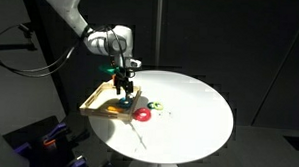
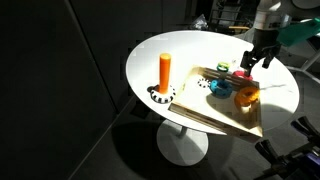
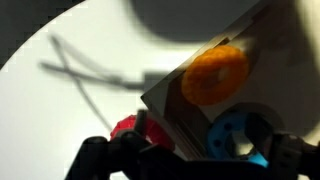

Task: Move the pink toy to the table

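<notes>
The pink toy [image 1: 142, 114], a small pinkish-red ring, lies on the white round table [image 1: 193, 115] just outside the wooden tray's edge. It also shows in an exterior view [image 2: 241, 74] and in the wrist view [image 3: 126, 127]. My gripper [image 1: 126, 88] hangs above the tray's table-side edge, a little above the toy, also seen in an exterior view [image 2: 252, 62]. In the wrist view the gripper [image 3: 190, 152] has its fingers spread wide with nothing between them. The toy sits toward the left finger, partly hidden by it.
The wooden tray [image 1: 97, 100] holds an orange ring [image 3: 215, 72] and a blue ring [image 3: 238, 135]. A green-and-yellow toy [image 1: 159, 106] lies on the table near the pink toy. An orange upright peg [image 2: 165, 72] stands on a black-and-white base near the table edge.
</notes>
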Controlling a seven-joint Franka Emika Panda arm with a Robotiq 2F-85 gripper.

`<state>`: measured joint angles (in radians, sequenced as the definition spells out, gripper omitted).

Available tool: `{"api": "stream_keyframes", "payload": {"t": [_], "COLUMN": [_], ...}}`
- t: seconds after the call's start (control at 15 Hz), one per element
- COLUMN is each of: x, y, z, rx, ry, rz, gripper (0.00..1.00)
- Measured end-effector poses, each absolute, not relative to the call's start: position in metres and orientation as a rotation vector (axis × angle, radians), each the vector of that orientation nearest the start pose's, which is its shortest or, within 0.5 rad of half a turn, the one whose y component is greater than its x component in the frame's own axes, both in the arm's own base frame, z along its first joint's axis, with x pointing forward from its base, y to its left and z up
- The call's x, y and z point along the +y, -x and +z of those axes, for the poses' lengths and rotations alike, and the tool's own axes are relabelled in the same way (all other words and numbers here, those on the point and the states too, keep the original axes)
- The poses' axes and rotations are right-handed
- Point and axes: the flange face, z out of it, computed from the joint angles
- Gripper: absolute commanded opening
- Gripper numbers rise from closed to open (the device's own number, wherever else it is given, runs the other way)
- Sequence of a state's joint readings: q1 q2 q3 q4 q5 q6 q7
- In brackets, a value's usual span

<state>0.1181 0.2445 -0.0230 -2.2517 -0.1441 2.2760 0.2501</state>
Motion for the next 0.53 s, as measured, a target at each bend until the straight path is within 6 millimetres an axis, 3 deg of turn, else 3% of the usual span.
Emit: {"api": "stream_keyframes", "payload": {"t": [0.53], "x": [0.053], "y": [-0.499], "z": [0.301], "rx": [-0.017], "ry": [3.235], "rz": [0.409], "gripper": [1.00]}}
